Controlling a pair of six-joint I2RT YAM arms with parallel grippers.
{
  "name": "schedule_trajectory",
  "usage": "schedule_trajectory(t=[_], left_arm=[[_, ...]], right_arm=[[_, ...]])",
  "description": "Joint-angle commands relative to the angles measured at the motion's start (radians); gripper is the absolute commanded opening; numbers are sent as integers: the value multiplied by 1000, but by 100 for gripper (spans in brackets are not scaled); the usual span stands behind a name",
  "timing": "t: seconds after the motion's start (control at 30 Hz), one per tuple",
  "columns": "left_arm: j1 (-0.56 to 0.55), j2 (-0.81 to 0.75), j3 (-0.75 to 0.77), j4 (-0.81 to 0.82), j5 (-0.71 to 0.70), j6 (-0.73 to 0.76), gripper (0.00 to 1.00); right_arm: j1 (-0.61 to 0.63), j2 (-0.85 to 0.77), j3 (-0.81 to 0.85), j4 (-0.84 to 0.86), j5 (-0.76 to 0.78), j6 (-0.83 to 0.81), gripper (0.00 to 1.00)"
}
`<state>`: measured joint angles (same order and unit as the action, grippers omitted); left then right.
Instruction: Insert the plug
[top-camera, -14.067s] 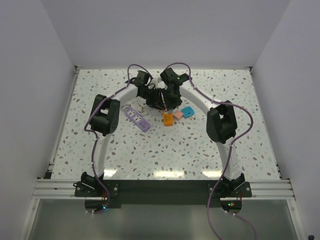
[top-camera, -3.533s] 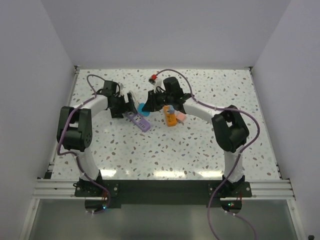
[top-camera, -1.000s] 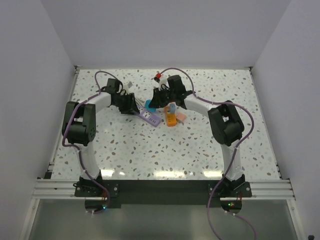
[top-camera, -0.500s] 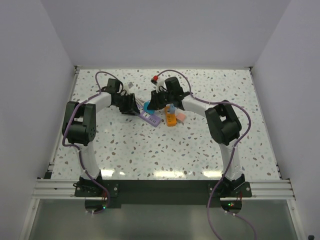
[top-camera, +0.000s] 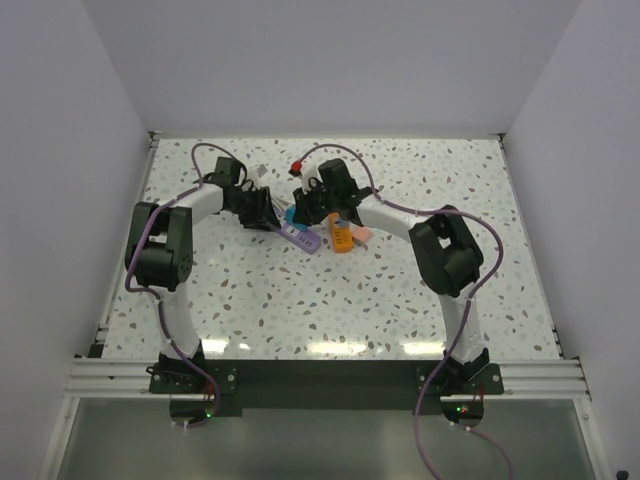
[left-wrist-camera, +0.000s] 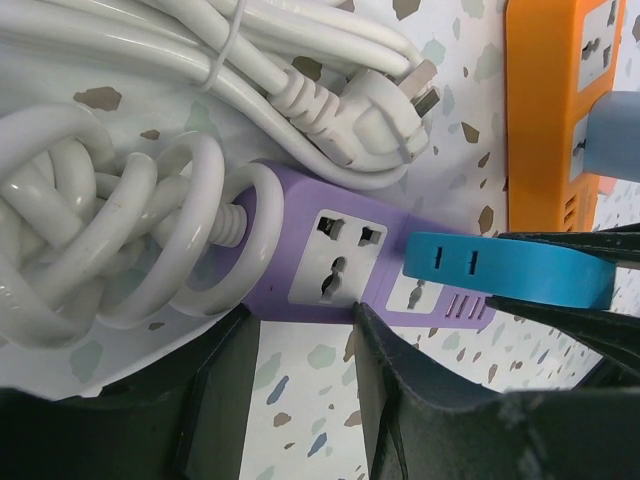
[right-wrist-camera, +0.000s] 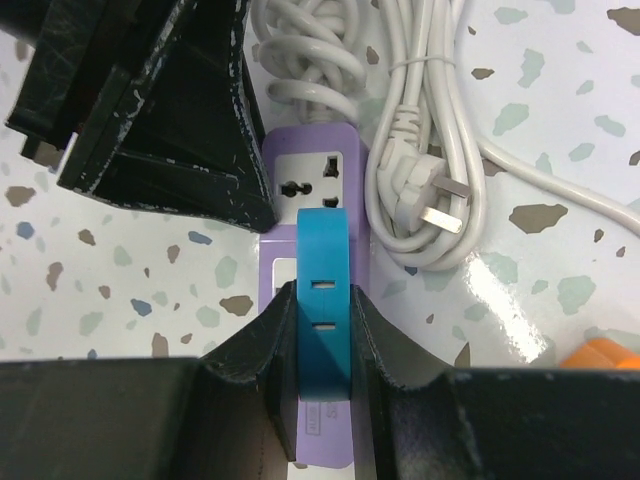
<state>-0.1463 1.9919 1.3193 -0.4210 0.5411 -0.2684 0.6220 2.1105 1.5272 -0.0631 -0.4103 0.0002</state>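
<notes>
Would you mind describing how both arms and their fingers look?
The left arm and right arm share white curved links, bulky black joint housings and a looping purple cable each. Their fingers are flat, matte black and scuffed with pale scratches. Red lights mark the bases.

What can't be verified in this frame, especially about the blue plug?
- Prongs of the blue plug: hidden under its own body in both wrist views, too small in the top view.
- Lower sockets of the purple power strip: covered by the plug and the right gripper in the right wrist view.
- The orange strip: cut off by the left wrist view's edge.
</notes>
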Motion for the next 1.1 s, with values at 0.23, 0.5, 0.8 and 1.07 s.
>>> schedule_trajectory(t=[0.23, 0.5, 0.8, 1.07], left_arm=[[-16, 24, 18, 4, 5, 18, 46], [-16, 24, 23, 4, 7, 18, 45], [-15, -28, 78, -50, -18, 5, 85], [10, -162, 48, -90, -64, -8, 91]], right_arm=[[39, -44, -120, -112, 162, -71, 0], [58, -58, -165, -119, 245, -94, 0], [58, -53, -110, -141, 257, -9, 0], [59, -14, 0, -129, 307, 64, 0]])
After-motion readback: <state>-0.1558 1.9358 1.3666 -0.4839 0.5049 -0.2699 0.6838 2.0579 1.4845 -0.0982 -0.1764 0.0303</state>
